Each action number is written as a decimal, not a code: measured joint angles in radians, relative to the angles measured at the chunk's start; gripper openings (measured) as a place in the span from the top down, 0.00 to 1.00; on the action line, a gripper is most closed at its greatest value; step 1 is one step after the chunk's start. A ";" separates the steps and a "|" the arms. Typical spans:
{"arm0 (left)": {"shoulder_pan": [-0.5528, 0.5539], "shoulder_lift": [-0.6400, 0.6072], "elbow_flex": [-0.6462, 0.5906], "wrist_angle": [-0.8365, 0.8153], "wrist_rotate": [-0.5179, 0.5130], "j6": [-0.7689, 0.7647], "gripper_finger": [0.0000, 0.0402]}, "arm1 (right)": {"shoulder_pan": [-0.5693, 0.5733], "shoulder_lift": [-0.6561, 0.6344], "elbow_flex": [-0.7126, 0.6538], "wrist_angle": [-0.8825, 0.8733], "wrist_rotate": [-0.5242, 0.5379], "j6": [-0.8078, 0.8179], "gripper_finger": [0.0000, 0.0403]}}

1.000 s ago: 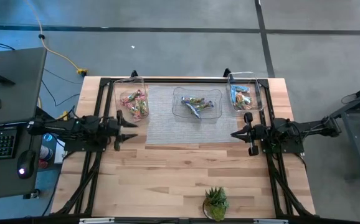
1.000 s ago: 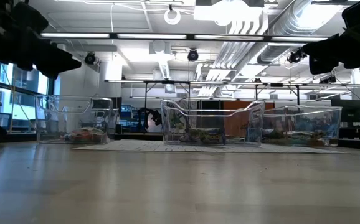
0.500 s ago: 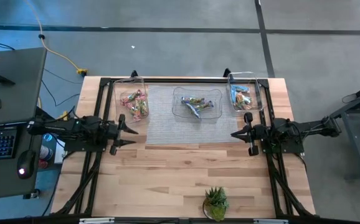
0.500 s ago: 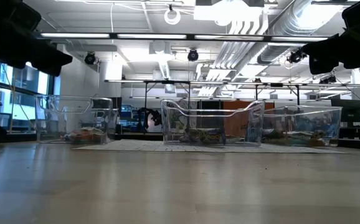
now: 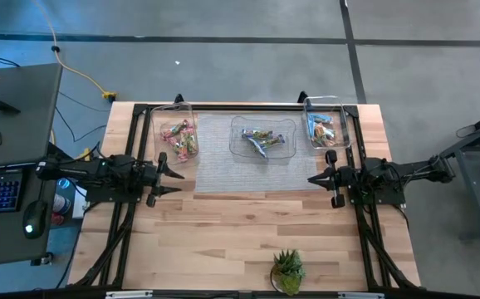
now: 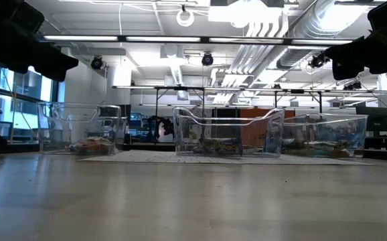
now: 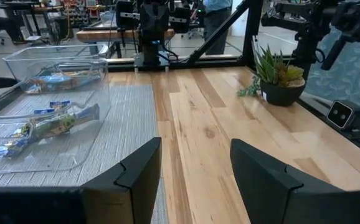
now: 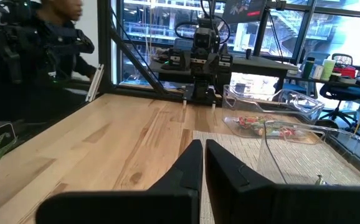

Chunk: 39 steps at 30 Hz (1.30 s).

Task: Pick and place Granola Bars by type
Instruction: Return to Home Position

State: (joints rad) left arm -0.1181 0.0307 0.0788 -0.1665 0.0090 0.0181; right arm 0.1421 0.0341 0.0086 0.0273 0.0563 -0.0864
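Observation:
Granola Bars lie in three clear bins at the table's far side. The left bin (image 5: 176, 137) holds green-and-red bars (image 8: 267, 127), the middle bin (image 5: 262, 139) purple-blue ones (image 7: 43, 127), and the right bin (image 5: 324, 126) tan-orange and blue ones (image 7: 61, 78). My left gripper (image 5: 176, 177) hovers open at the left edge, pointing level toward the right (image 7: 195, 155); nothing is between its fingers. My right gripper (image 5: 313, 179) hovers shut at the right edge, pointing level toward the left (image 8: 203, 149).
A grey woven mat (image 5: 232, 162) lies under the middle bin. A small potted plant (image 5: 287, 270) stands at the near edge. Black frame rails run along the far edge and both sides. A person (image 8: 43, 50) sits beyond the table's near side.
My left gripper has swung its fingers a little toward the table's near edge and now points straight across the table; it stays open and in place.

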 joint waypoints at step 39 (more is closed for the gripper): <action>0.000 0.000 0.001 0.005 -0.001 0.000 0.54 | 0.000 0.000 0.000 0.000 0.000 0.000 0.99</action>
State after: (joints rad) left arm -0.1184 0.0307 0.0803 -0.1619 0.0078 0.0181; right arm 0.1421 0.0341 0.0086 0.0273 0.0559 -0.0864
